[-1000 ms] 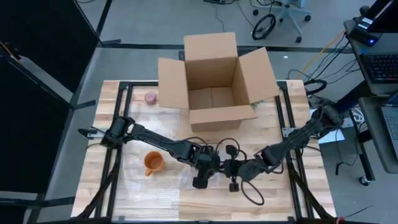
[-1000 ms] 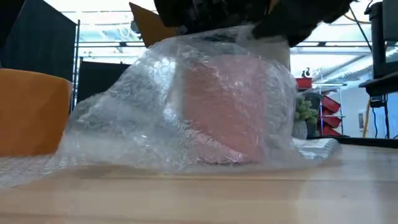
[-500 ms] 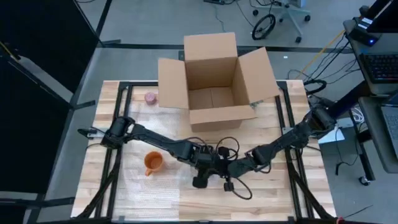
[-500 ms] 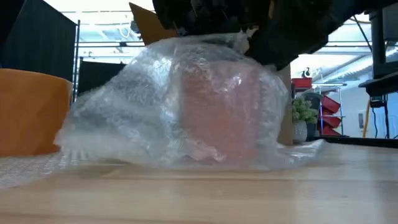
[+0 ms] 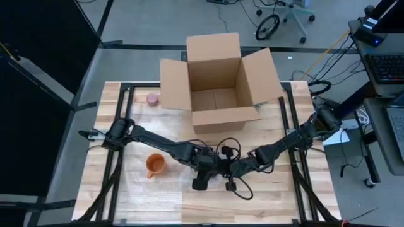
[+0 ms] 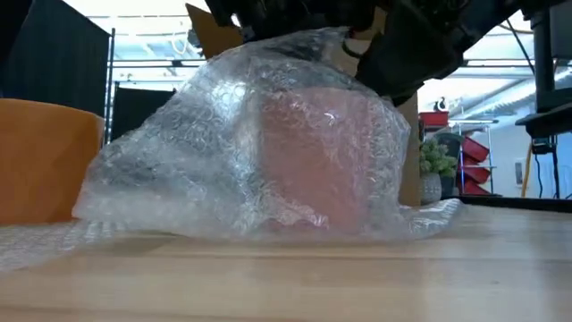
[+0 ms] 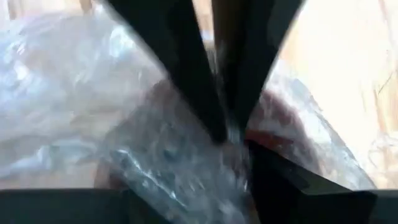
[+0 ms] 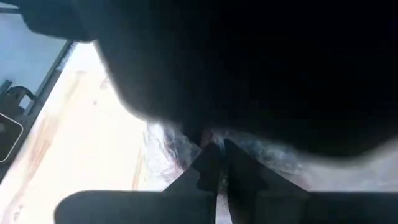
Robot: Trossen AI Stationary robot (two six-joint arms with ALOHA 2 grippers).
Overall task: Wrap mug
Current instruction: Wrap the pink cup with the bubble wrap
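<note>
Low view: a pink mug (image 6: 317, 156) sits mid-frame on the bench (image 6: 357, 277) under bubble wrap (image 6: 179, 152). Left gripper (image 7: 227, 127) and right gripper (image 8: 216, 167) each pinch the wrap above it. An orange mug (image 5: 155, 165) stands at left.

A grey floor (image 5: 151, 25) surrounds the wooden table (image 5: 104, 120), well beyond the fingers. A black curtain (image 5: 44, 38) hangs far off on the left arm's side. A wheeled office chair (image 5: 293, 12) stands past the table's far edge. A desk with a keyboard (image 5: 385, 66) sits out on the right arm's side. The low view shows red shelving (image 6: 469, 148), a potted plant (image 6: 435, 165) and bright ceiling light (image 6: 152, 45).
</note>
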